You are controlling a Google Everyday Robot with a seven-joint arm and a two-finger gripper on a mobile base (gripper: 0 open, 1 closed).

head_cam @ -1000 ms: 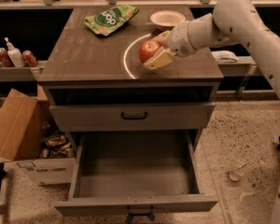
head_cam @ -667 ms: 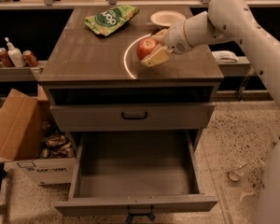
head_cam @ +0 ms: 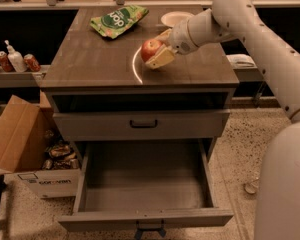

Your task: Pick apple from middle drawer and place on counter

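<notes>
The red apple [head_cam: 150, 49] with a yellowish patch is between the opening fingers of my gripper [head_cam: 155, 51]. It is low over the counter [head_cam: 90, 59], just right of the thin white arc [head_cam: 135, 69]. I cannot tell whether the apple touches the counter. My gripper reaches in from the right and is letting go of the apple, with one pale finger [head_cam: 162, 59] under it. The middle drawer [head_cam: 145, 184] stands pulled out below, and its bare grey floor has nothing on it.
A green chip bag [head_cam: 117, 19] and a white bowl [head_cam: 174, 18] lie at the back of the counter. A closed drawer front with a black handle [head_cam: 143, 124] sits above the open drawer. A cardboard box [head_cam: 20, 139] stands on the floor at left. Cans and a bottle [head_cam: 15, 61] stand on the left shelf.
My gripper has carried the apple slightly left and toward the back of the counter. The drawer has not moved.
</notes>
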